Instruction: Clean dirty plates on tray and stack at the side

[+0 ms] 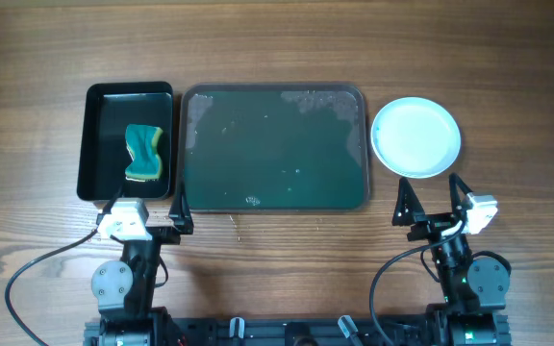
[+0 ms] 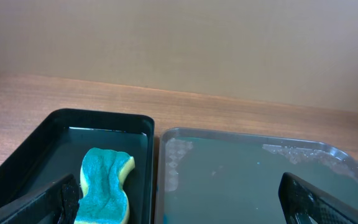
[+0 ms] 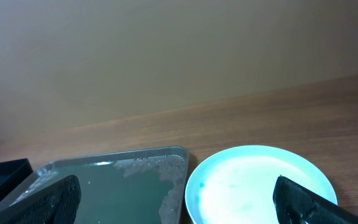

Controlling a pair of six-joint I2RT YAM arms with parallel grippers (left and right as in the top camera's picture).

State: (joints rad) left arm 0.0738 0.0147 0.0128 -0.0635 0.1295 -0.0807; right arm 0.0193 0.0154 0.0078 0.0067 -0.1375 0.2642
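Note:
The dark green tray (image 1: 273, 149) lies in the middle of the table with no plates on it, only wet foam at its edges; it also shows in the left wrist view (image 2: 253, 180) and the right wrist view (image 3: 110, 186). A pale blue-white plate (image 1: 415, 137) sits on the wood to the right of the tray, and in the right wrist view (image 3: 253, 183); I cannot tell how many plates are stacked there. My left gripper (image 1: 146, 222) is open and empty near the tray's front left corner. My right gripper (image 1: 434, 204) is open and empty in front of the plate.
A smaller, deeper black bin (image 1: 104, 144) stands left of the tray and holds a teal and yellow sponge (image 1: 143, 153), also in the left wrist view (image 2: 106, 186). Bare wooden table lies all around.

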